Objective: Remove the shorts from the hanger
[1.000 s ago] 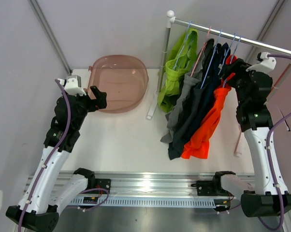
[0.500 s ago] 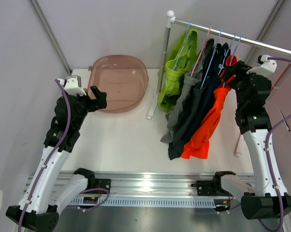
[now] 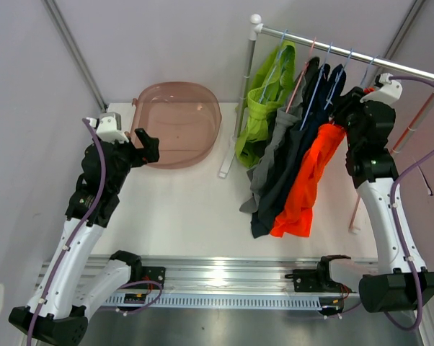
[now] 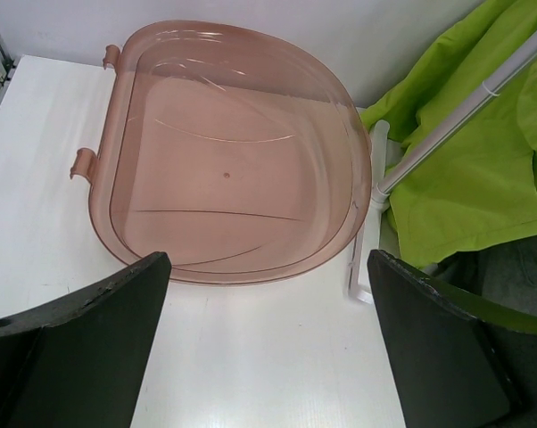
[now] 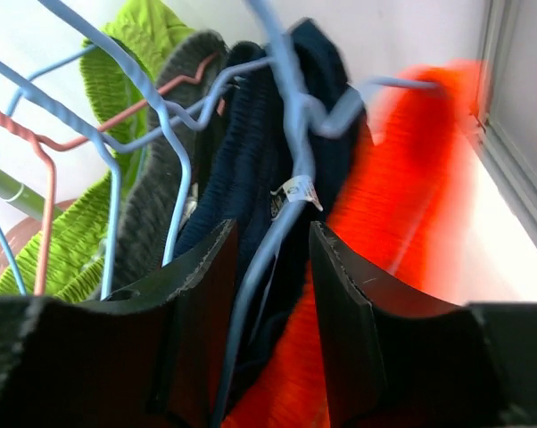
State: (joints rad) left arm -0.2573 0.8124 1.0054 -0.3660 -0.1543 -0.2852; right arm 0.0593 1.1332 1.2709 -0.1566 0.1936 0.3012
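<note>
The basin (image 3: 177, 122) rests on the table (image 3: 181, 209) at the rear left, directly ahead of the left gripper (image 3: 146, 144). To the basin's right stands the rack post (image 3: 247, 86) — its rail (image 3: 412, 67) runs rightward from the top. The shorts (image 3: 289, 158) hang in a row on hangers (image 5: 293, 125) along the rail; the right gripper (image 3: 341, 115) sits at the row's right end, one hanger wire between its fingers.

Your left arm (image 3: 69, 252) and right arm (image 3: 390, 216) match: white lower links, black upper sections, a white cap at the wrist and a lilac cable (image 3: 96, 158) along each. Their black bases (image 3: 44, 324) sit at six o'clock by a silver rail (image 3: 224, 274), and the left gripper (image 4: 267, 267) has matte-black plate fingers (image 4: 81, 348).
</note>
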